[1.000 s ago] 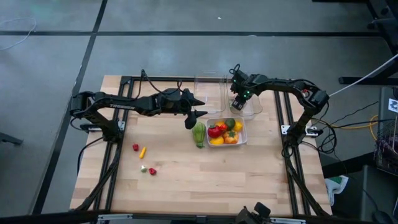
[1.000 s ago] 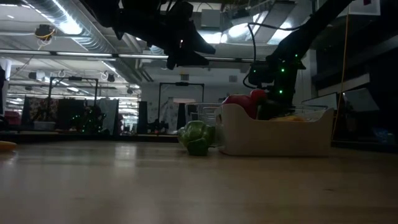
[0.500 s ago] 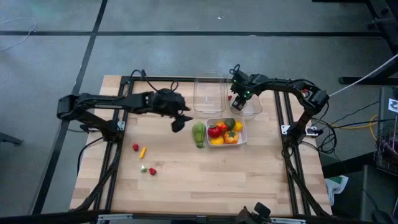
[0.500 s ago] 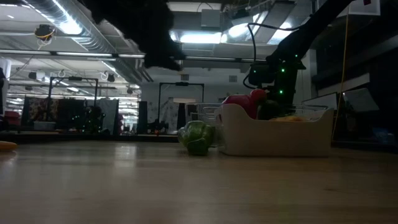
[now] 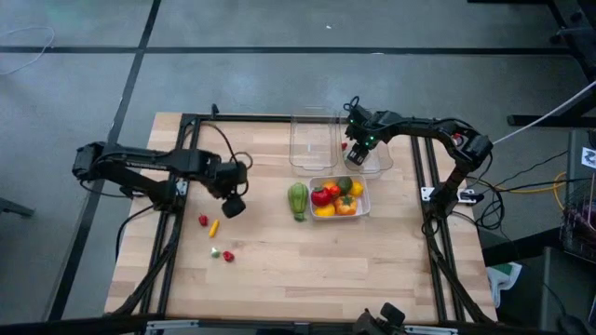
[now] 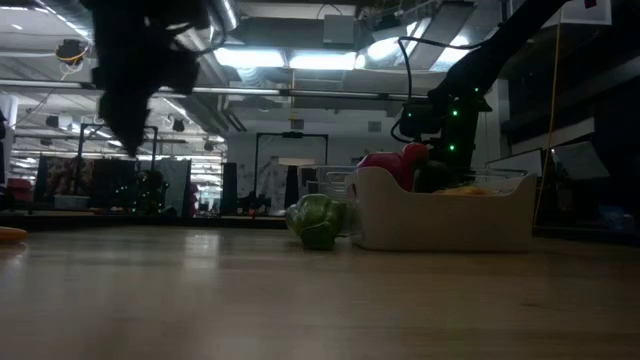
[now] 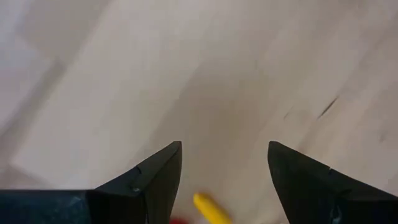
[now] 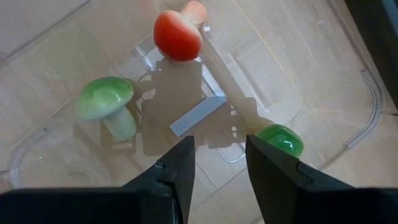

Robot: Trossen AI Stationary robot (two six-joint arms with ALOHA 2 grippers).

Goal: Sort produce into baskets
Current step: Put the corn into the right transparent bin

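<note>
From above, a wooden table [image 5: 307,270] shows wide bare wood along its near side. The left gripper [image 5: 233,205] hangs over open wood, fingers apart and empty, beside a red piece [image 5: 202,221] and a yellow piece [image 5: 213,227]; two more small bits [image 5: 222,254] lie nearer the front edge. A second ago this gripper was by the green ribbed vegetable [image 5: 297,200]; it has swung away toward the left rail. That vegetable lies touching the whitish tub [image 5: 362,207], full of red, orange and yellow pieces. Two clear tubs [image 5: 313,140] sit at the far edge; the right gripper [image 5: 358,152] hovers over the right-hand one, unmoved.

At table level, the green vegetable [image 6: 316,221] rests against the whitish tub [image 6: 440,225], with bare wood in front.

The left wrist view shows spread fingers [image 7: 149,180] above bare wood and a yellow piece [image 7: 210,210].

The right wrist view shows fingers [image 8: 177,168] parted, gripping nothing, over a clear tub [image 8: 367,118] holding a green mushroom [image 8: 107,104], a red mushroom [image 8: 178,34] and a green round piece [image 8: 281,139].
</note>
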